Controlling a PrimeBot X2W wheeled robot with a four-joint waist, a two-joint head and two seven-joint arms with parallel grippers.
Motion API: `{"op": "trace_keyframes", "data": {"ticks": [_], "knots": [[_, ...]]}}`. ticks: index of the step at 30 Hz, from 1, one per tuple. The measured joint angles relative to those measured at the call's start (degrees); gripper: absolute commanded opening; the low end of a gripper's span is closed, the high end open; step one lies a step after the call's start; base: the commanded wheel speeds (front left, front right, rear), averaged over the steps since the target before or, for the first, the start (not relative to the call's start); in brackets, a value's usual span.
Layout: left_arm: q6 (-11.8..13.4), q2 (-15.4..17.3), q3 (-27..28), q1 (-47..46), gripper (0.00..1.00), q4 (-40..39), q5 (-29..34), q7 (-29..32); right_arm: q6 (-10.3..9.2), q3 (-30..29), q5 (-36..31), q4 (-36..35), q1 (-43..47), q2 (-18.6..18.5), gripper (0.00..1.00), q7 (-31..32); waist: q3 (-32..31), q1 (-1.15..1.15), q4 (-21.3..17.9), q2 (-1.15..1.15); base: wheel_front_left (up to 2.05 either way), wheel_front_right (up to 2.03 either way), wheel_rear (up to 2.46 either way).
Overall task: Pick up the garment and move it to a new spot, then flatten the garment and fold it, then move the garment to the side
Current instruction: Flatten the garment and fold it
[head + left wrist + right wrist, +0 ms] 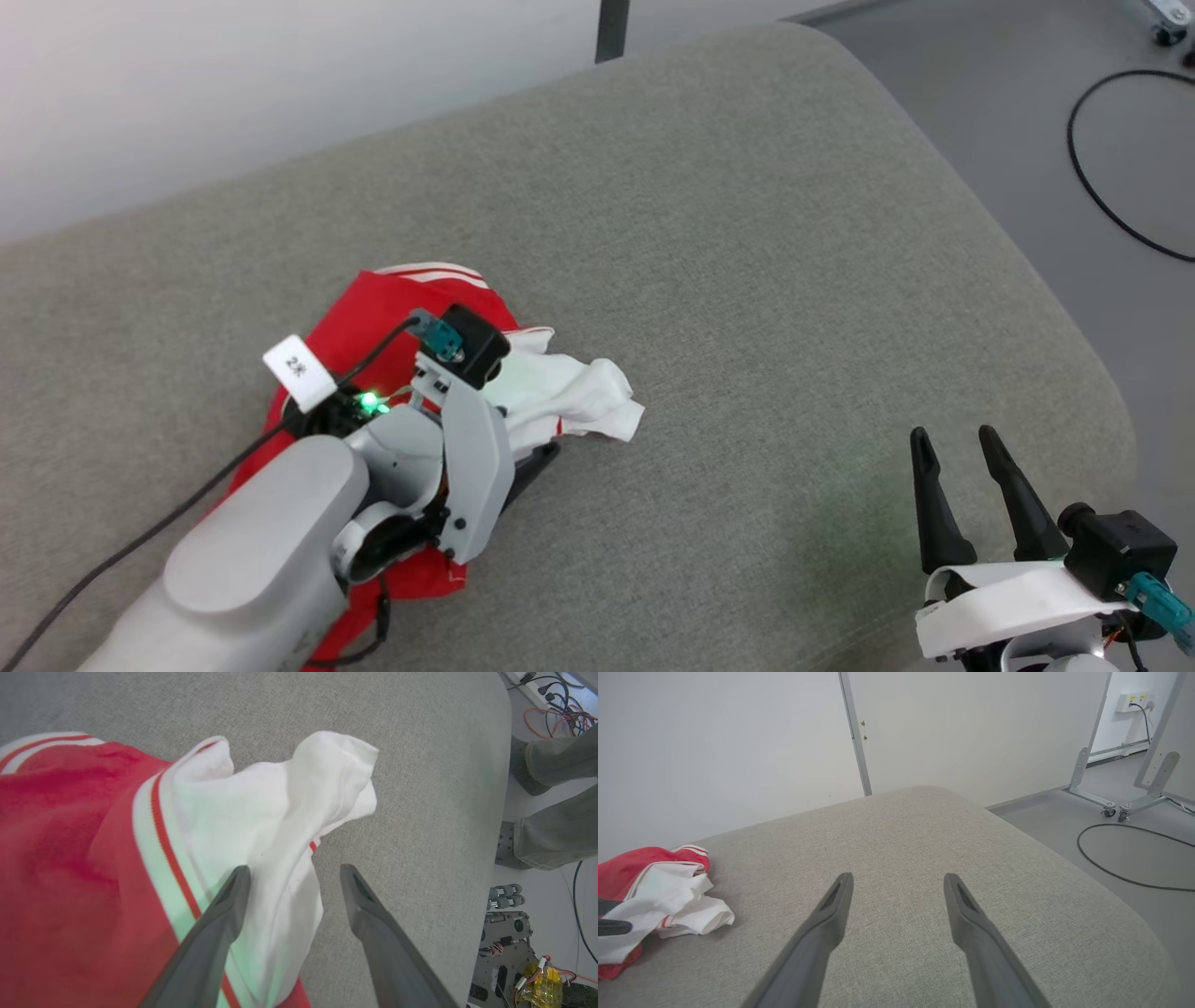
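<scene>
The right gripper [954, 434] hovers over the near right corner of a grey upholstered cushion [747, 233], its two long dark fingers spread wide with only bare fabric between them. In its own wrist view, the right gripper [899, 877] points across the cushion [901, 826].

On the cushion's left half, the left gripper [294, 870] is lowered onto the garment [373, 313]. Its fingers are parted and clamp nothing. One is over a white sleeve and the other over bare cushion [411, 765]. Whether either tip touches the cloth cannot be told.

The garment [70, 835] lies in a crumpled heap, not spread flat. Its body is bright red and soft-looking. A white short sleeve is bunched up in folds and spills off the red toward the cushion's middle. A thin red stripe bordered in white runs along the sleeve seam, and a green cast from the wrist light tints the white. From the right wrist view the garment [658, 891] sits at the cushion's far left.

Beyond the cushion's right edge, a person's grey trouser legs [556, 830] stand on the floor. A black cable [1111, 872] loops on the grey floor off the cushion's far right corner, near a metal frame on castors [1106, 807]. A pale wall [738, 742] rises behind the cushion.
</scene>
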Motion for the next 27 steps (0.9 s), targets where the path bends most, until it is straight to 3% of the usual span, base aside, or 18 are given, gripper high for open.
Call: {"op": "trace_keyframes", "data": {"ticks": [1,3,17,27], "knots": [[0.00,0.36,-0.60,-0.12,0.74,0.35,-0.24,-0.01,0.00,0.05,0.12,0.18,-0.14,-0.01,1.00,-0.02,0.26,0.00,-0.21,0.00,0.00,0.00,0.00],[-0.01,0.93,-1.52,-0.42,0.02,0.88,-1.00,-0.01,0.00,0.15,0.38,0.44,-0.57,0.00,1.00,-0.16,0.70,0.00,-0.55,0.00,0.00,0.00,0.00],[-0.07,1.46,-4.10,-4.06,0.00,0.94,-4.79,-1.52,0.00,-0.38,-0.30,2.11,-1.08,0.00,1.00,-0.68,0.11,0.00,1.55,0.00,0.00,0.00,0.00],[2.54,1.56,0.92,-5.75,0.00,-0.85,-9.05,-2.59,0.00,-2.23,-1.97,1.65,-0.43,0.01,1.00,0.56,-1.91,0.00,6.05,0.00,0.00,0.00,0.00]]}}
